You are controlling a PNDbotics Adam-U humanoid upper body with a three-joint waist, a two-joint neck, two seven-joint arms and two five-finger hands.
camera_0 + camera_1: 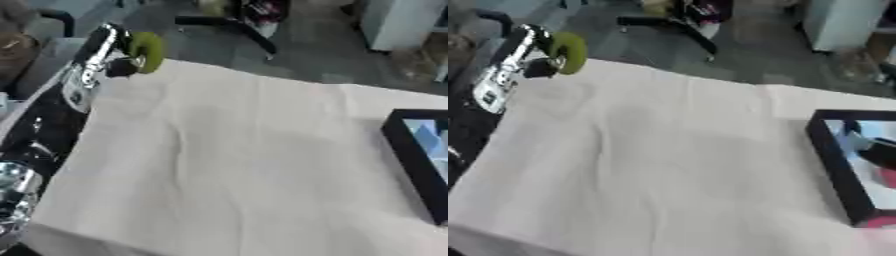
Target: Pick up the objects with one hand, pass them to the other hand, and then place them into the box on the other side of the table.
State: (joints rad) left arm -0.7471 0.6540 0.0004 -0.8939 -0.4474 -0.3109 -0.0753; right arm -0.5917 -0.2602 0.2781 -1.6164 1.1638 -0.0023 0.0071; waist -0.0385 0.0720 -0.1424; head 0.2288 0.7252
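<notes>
A yellow-green rounded object (147,50) is held above the table's far left corner by my left hand (121,66), whose dark fingers grip it from its left side. The black and silver left arm (79,90) runs up along the left edge of the table. The black-rimmed box (831,162) stands at the right edge of the table. Inside it lie a blue thing (427,136) and something pink (885,178). My right hand shows in the right eye view, over the box.
A wrinkled white cloth (236,160) covers the table. Beyond the far edge are a grey floor, a black chair base (234,26) and a white cabinet (401,22). A brown thing (16,52) sits at the far left.
</notes>
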